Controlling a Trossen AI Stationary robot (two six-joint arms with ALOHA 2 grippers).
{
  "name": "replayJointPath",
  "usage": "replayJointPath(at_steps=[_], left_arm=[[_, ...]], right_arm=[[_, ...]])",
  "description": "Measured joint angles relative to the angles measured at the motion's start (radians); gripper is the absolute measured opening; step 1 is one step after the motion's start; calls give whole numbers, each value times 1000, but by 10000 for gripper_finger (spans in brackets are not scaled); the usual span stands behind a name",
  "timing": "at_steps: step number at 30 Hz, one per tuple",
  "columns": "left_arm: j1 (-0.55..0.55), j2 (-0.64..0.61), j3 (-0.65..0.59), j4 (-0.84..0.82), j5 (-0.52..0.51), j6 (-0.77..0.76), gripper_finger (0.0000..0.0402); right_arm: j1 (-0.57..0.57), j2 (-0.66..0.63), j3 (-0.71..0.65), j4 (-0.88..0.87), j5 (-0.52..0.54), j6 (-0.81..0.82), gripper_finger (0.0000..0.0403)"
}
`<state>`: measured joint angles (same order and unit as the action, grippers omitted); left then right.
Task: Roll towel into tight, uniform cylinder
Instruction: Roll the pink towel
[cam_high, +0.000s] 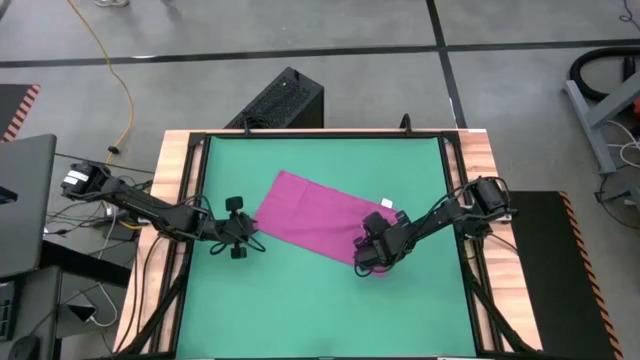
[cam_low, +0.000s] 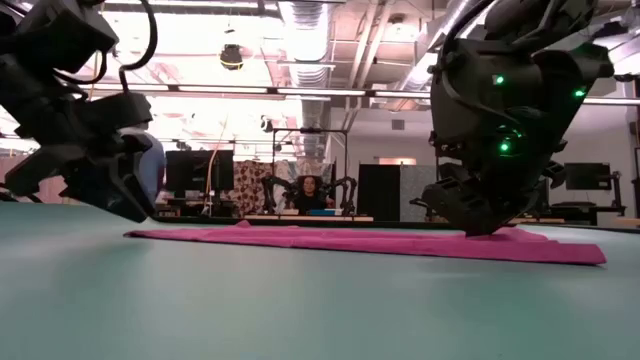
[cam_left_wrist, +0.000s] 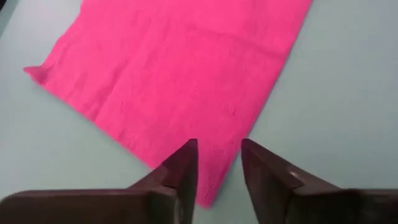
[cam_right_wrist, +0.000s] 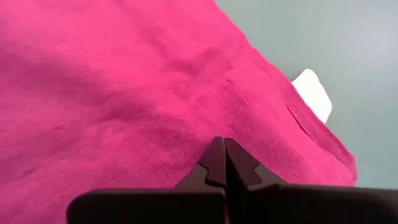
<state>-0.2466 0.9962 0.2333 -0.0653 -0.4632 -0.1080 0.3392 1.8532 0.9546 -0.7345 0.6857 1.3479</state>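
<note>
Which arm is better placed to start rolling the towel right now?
Probably the right. The right gripper is down on the towel, fingers shut a little in from its edge near the white tag. The left gripper sits open just off the opposite corner.

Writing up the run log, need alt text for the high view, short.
Overhead view of a magenta towel lying flat and unrolled on a green mat. The right gripper is down on the towel's right end, near its white tag; the left gripper sits at its left corner.
</note>
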Motion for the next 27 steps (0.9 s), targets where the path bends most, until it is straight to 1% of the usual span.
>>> replayJointPath(at_steps=[1,4,6,10,13,16,18,22,27], left_arm=[[0,0,0,15,2,-9,127],[0,0,0,58,-38,-67,149],[0,-7,0,114,-38,-81,154],[-2,-30,0,256,-13,-45,155],[-3,-49,0,366,30,-11,154],[-15,-52,0,450,86,1,143],[-31,-52,0,494,109,-6,134],[-67,-51,0,531,138,-16,121],[-113,-51,0,545,140,-37,119]], right_arm=[[13,1,12,-4,15,0,10],[58,3,70,-64,83,-3,10],[80,1,110,-116,111,-13,10],[110,1,158,-178,129,-12,10],[163,1,192,-159,131,-14,10],[247,0,206,-93,129,-42,10],[301,1,205,-63,128,-19,10],[378,41,202,-53,117,87,9],[417,121,200,-17,88,161,9]])
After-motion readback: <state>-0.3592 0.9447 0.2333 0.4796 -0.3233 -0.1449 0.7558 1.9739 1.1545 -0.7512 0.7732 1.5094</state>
